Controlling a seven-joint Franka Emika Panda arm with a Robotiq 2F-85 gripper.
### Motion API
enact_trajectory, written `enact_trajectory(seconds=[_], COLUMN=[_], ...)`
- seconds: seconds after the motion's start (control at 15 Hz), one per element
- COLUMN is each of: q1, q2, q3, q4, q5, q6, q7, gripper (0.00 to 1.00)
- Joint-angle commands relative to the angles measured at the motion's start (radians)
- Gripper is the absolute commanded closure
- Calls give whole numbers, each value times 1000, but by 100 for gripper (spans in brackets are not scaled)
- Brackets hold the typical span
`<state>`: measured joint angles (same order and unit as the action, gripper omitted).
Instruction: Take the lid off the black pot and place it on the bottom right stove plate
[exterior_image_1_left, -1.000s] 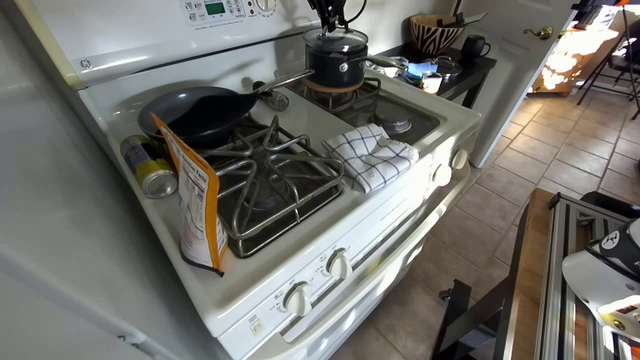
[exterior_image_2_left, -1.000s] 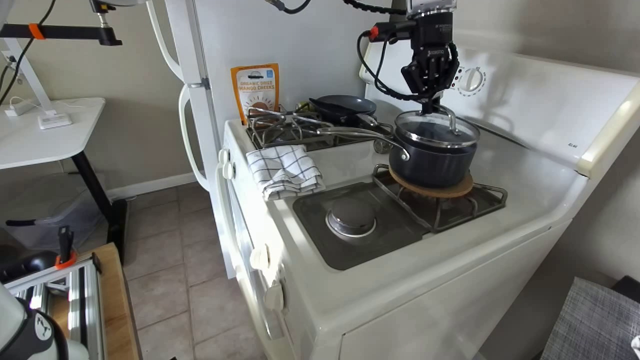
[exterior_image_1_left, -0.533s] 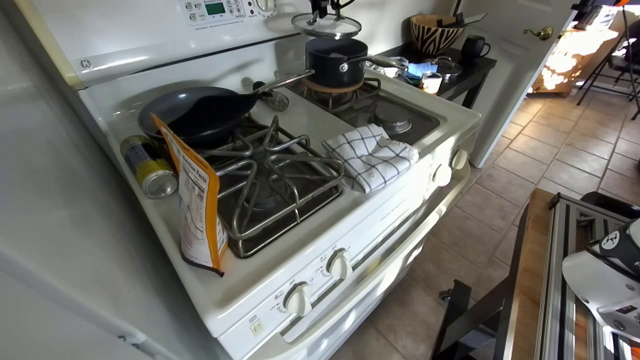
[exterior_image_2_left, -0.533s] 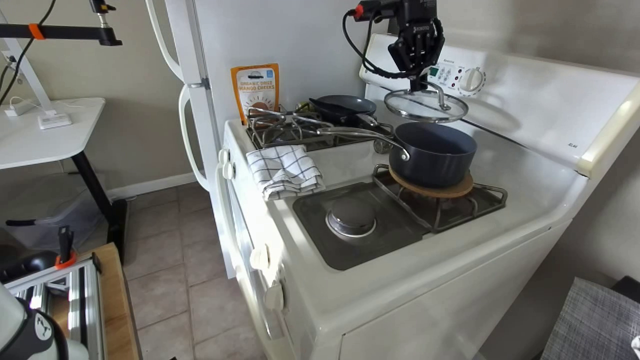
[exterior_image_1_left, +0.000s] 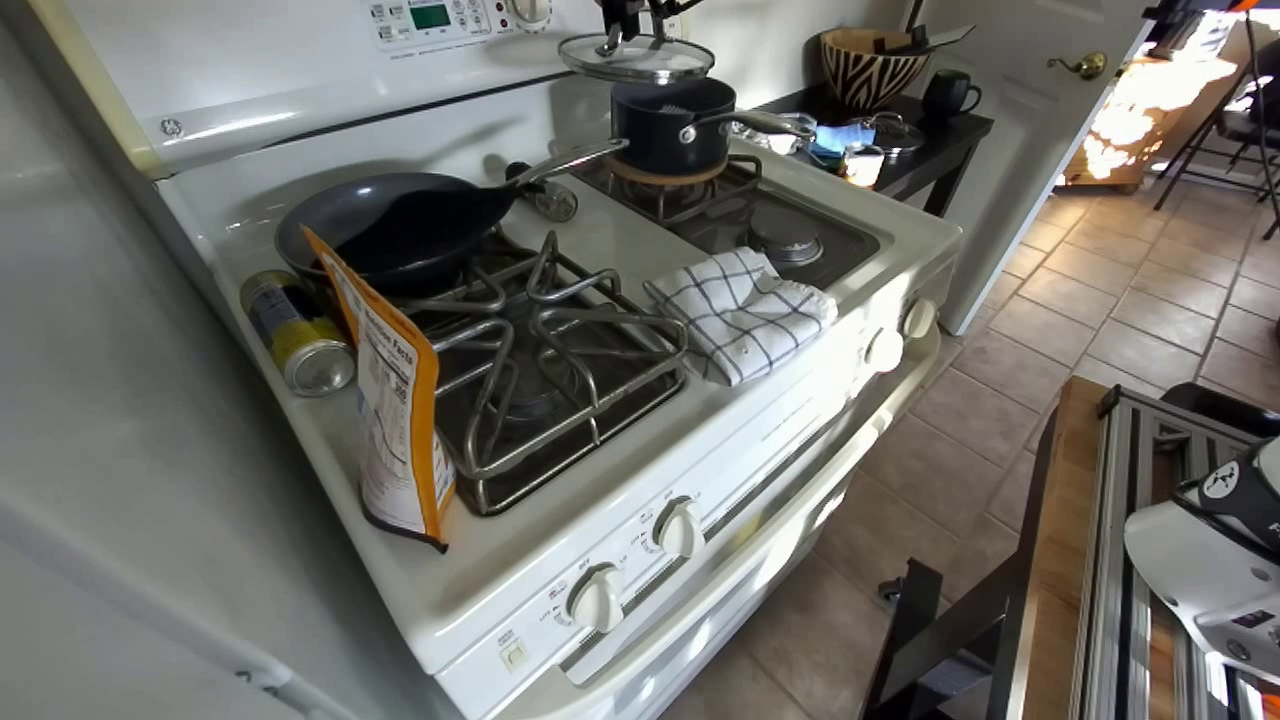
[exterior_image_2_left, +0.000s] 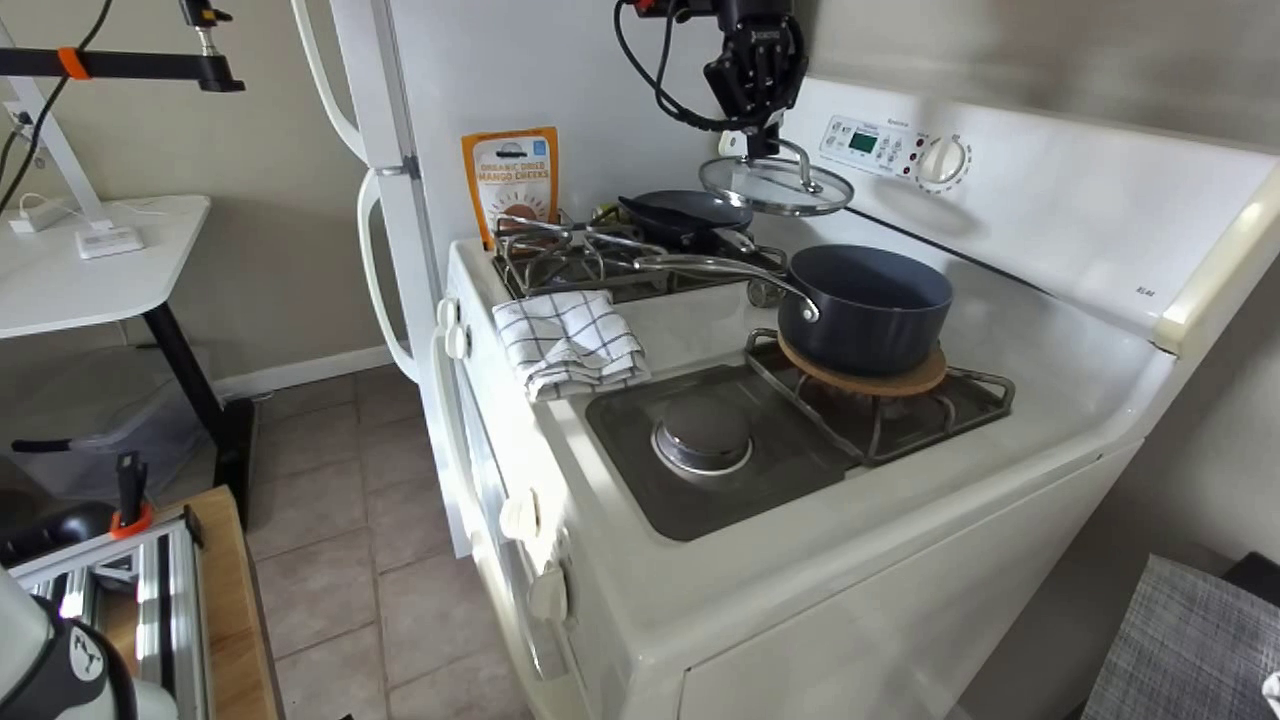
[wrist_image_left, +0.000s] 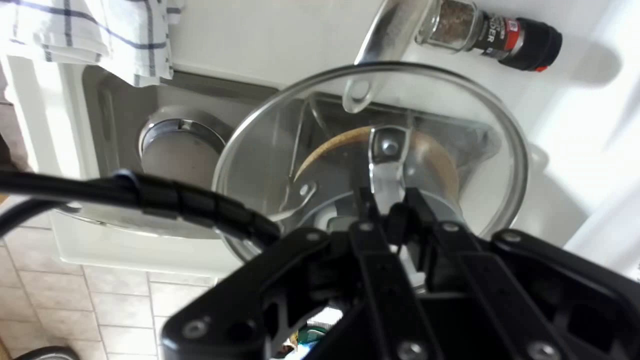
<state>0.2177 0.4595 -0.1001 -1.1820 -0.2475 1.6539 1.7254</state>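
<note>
We find the gripper (exterior_image_2_left: 764, 142) above the stove (exterior_image_2_left: 835, 550), its two fingers (wrist_image_left: 419, 207) drawn in close and clasping the lid (exterior_image_2_left: 776, 190) by the handle (wrist_image_left: 388, 177). In both exterior views we see the lid held in the air, higher than the pot (exterior_image_2_left: 865, 315) and apart from it, on the side toward the pan (exterior_image_1_left: 390, 225). It looks near level; whether it tips slightly, we cannot tell. Through it, in the wrist view, we make out part of the pot. We note the pot upright and uncovered on a brown disc (exterior_image_2_left: 925, 378) over the rear grate (exterior_image_2_left: 812, 410). We mark the lid as well apart from the front right burner (exterior_image_2_left: 705, 430), which sits lower and nearer the stove's front. We also log a grinder (wrist_image_left: 492, 37) on its side between pan and pot, a checked towel (exterior_image_1_left: 745, 310) folded near the front of the stove, and, near the pan, a can (exterior_image_1_left: 295, 335) lying just beside a standing mango bag (exterior_image_2_left: 510, 185).
</note>
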Motion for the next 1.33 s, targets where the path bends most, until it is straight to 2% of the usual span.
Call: enact_trajectory(seconds=[0.0,0.27,0.33,0.73,0.93,1.27], q1=[32,77,61,53,43,17], q2=[-170,-299,-317,-401,-453,-572], q3=[21,59,107,219,240,250], q4=[-219,-393,-424,-598,-722,-953], q5=[-3,-4,-15,37,37,44], q6=[60,89,94,154,209,356], q7=[9,38,51,90,117,64], gripper=[97,97,97,97,97,97])
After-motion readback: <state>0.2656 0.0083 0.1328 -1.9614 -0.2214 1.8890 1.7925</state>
